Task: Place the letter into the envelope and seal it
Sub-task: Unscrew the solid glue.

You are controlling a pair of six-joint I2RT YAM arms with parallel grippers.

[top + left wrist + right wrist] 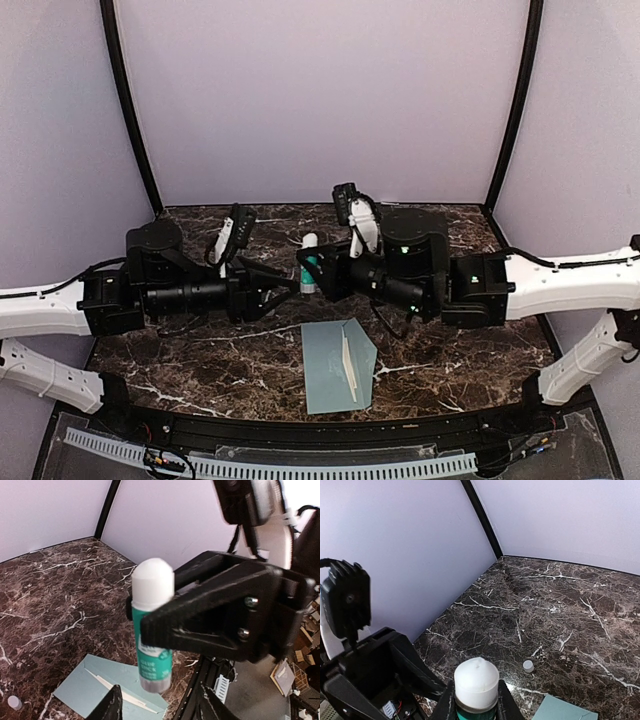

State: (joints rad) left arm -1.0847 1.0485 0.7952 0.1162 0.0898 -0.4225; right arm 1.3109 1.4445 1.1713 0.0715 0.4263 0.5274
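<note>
sealing stage, by the look of it: letter nowhere in view, likely inside. next move calls for handing glue stick (151,587) to left gripper; after that, tip onto flap edge, light even stroke, then folding flap shut

near edge: envelope (338,365) flat on marble table (200,350), pale grey-teal, pointed flap open toward right, thin white strip showing inside

beyond, mid-air: right gripper (476,705) clamped on green stick body, white end up; left gripper (283,283) facing it, fingers spread, holding nothing

farther: small white cap-like piece (528,666) loose on table
</note>
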